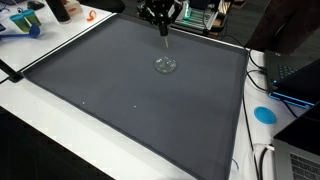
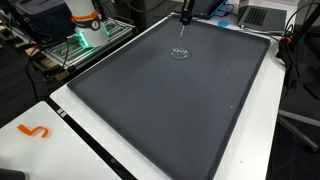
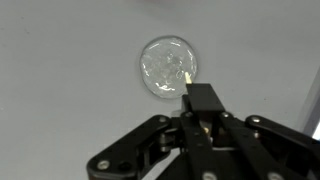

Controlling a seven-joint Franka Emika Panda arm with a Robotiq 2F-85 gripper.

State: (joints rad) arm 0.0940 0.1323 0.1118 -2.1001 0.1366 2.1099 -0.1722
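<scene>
Your gripper [image 1: 161,18]: fingers pinching thin stick [image 1: 164,30] | stick tip above clear glass dish [image 1: 166,65], far end of grey mat [image 1: 120,100] | blue disc [image 1: 264,114], laptop [image 1: 296,75] well apart, off mat.

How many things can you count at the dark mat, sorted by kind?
clear round dish: 1
thin stick, held in the gripper: 1
Total: 2

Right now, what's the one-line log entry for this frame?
hand: shut on thin stick | stick: over clear round dish | dish: on dark mat
</scene>
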